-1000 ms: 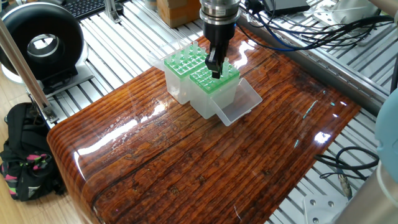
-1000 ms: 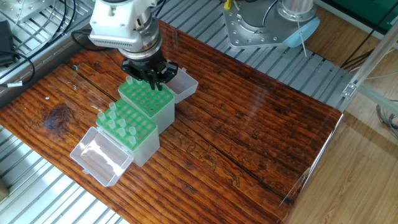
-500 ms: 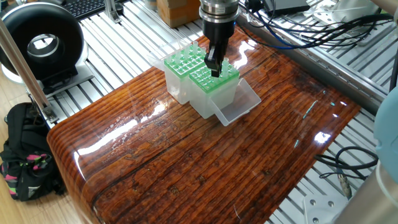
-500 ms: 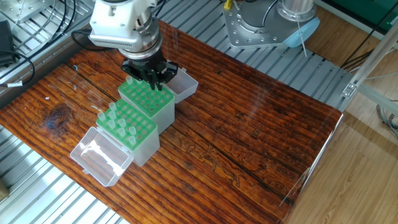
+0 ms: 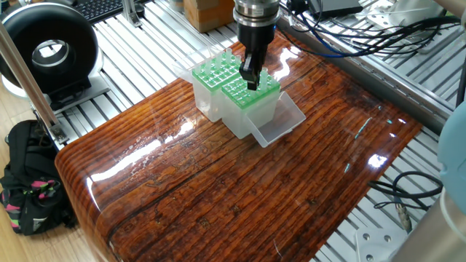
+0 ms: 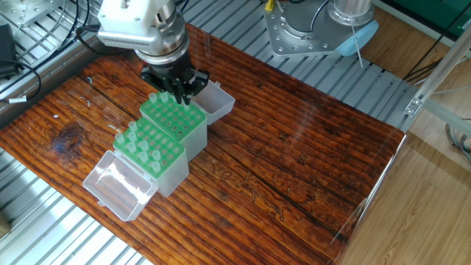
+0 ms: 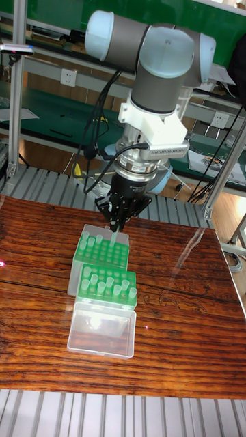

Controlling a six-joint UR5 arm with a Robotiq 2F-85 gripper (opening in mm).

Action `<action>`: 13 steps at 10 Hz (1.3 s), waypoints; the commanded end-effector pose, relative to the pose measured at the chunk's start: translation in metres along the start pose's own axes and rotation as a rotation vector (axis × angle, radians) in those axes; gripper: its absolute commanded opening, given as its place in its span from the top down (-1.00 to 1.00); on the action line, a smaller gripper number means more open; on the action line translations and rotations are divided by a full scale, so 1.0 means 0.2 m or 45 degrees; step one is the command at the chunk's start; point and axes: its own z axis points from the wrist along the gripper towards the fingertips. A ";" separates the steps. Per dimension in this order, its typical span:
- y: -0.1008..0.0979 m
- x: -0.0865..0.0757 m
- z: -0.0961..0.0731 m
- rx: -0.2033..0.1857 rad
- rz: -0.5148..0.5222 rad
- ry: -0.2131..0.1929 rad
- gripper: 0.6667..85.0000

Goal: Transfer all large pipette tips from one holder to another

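Observation:
Two green-topped holders stand side by side on the wooden table. One holder [image 6: 154,154] [image 7: 108,285] [image 5: 212,74] carries several large pipette tips [image 6: 140,143] [image 7: 102,281], whitish cones standing upright. The other holder [image 6: 176,121] [image 7: 102,254] [image 5: 255,98] has only a few tips [image 7: 87,239] along one edge. My gripper [image 6: 180,90] [image 7: 114,229] [image 5: 250,78] hangs just above this second holder. Its dark fingers are drawn together to a point, with what looks like a whitish tip between them.
Clear hinged lids lie open beside the holders [image 6: 118,184] [image 6: 215,99] [image 5: 280,120]. A black round device [image 5: 47,51] stands off the table's left. Cables [image 5: 349,33] run behind the arm. A slotted aluminium frame [image 6: 309,66] surrounds the wooden top [image 6: 294,169].
In the other fixed view my gripper has shifted slightly up and left, lifting off the holder's top. The holders and tips have stayed put.

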 end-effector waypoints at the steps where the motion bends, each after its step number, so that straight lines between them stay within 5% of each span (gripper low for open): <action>1: 0.01 -0.01 -0.06 -0.007 0.008 0.002 0.68; 13: 0.00 0.00 -0.32 -0.022 0.001 0.062 0.68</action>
